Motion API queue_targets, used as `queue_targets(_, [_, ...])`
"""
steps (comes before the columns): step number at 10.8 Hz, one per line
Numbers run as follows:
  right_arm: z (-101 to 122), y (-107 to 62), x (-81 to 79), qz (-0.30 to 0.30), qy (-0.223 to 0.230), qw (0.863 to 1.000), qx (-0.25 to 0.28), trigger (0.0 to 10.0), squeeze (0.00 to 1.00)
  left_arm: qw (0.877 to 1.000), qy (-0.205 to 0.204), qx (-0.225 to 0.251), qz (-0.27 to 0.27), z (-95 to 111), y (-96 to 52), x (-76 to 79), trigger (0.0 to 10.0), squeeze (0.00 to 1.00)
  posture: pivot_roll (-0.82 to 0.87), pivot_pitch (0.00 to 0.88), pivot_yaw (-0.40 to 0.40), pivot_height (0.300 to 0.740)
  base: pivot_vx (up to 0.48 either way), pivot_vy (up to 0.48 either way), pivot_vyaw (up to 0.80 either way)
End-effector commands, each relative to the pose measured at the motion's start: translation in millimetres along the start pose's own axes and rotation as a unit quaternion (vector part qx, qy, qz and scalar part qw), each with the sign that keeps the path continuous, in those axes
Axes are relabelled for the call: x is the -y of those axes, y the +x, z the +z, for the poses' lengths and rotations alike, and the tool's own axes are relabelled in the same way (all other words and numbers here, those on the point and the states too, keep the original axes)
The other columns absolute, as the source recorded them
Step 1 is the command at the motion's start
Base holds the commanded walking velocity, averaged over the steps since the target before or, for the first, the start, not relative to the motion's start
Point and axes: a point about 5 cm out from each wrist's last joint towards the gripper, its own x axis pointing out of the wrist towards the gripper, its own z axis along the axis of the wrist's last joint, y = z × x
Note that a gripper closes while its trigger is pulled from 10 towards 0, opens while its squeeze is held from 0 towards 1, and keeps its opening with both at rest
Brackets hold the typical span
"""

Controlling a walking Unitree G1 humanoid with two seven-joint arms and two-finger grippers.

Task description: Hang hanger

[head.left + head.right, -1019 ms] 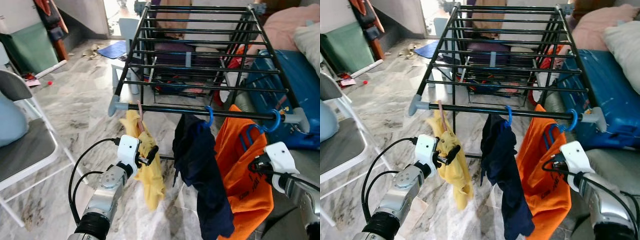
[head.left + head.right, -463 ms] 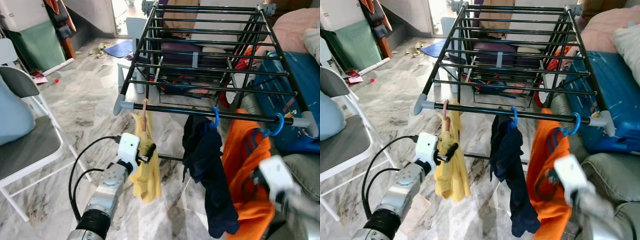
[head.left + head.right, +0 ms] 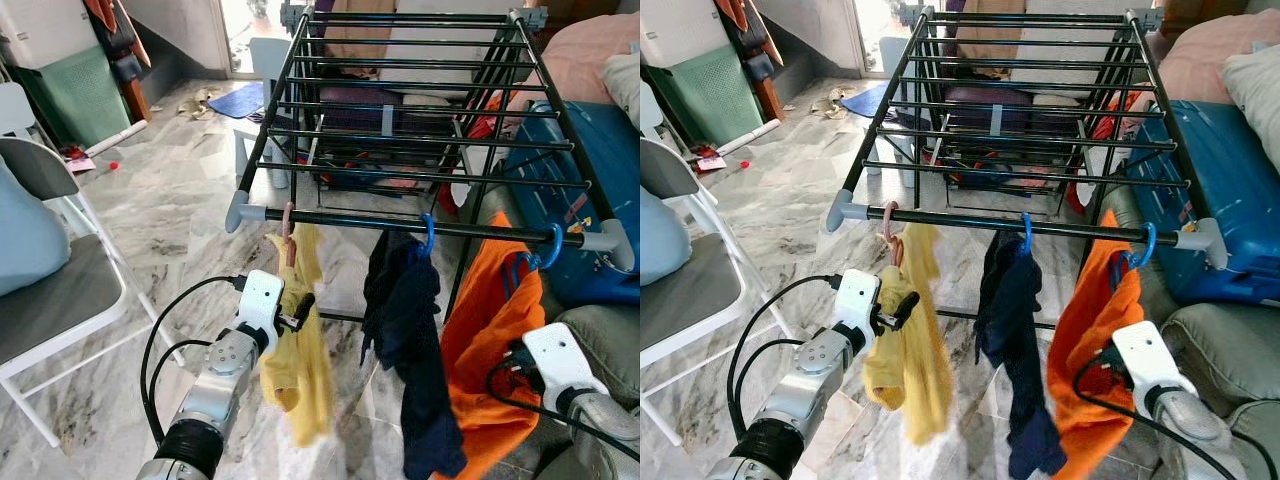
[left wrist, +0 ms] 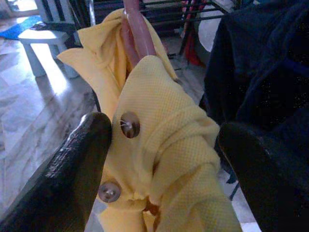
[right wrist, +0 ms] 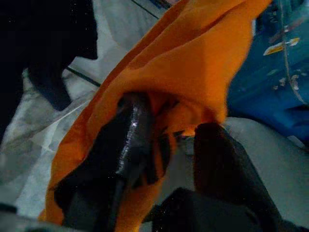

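The pink hanger (image 3: 288, 222) is hooking over the front bar of the drying rack (image 3: 400, 220), at the rack's 7 o'clock corner, carrying a yellow shirt (image 3: 297, 350). The left end effector (image 3: 300, 308) is sitting spread around the shirt's buttoned front, fingers (image 4: 82, 159) on either side. At 3 o'clock from the navy garment (image 3: 415, 340), the right end effector (image 5: 169, 145) is open at the orange shirt (image 3: 490, 340), which is hanging from a blue hanger (image 3: 548, 247).

Likely a home: drying rack (image 3: 420, 120), folding chair (image 3: 50, 290).
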Motion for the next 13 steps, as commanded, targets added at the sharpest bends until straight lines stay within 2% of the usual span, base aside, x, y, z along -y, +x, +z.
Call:
queue_targets(1, [8,-1.3,4.1,-0.013,-0.003,1.0,0.022,10.0,1.0,1.0,0.006,0.003,-0.001,2,0.5,-0.4,10.0,0.0,-0.06,0.0,0.037,0.74,0.0,0.0,0.0])
queue_targets(9, [5,-19.1,-2.1,-0.048,-0.028,0.997,0.052,10.0,1.0,1.0,0.011,0.008,-0.007,4,4.7,2.3,10.0,0.0,-0.08,0.0,0.049,0.74,0.0,0.0,0.0])
queue_targets(13, [16,-36.0,-2.5,-0.052,-0.035,0.992,0.11,10.0,1.0,1.0,0.014,0.013,-0.001,4,4.4,2.9,10.0,0.0,-0.09,0.0,0.046,0.74,0.0,0.0,0.0])
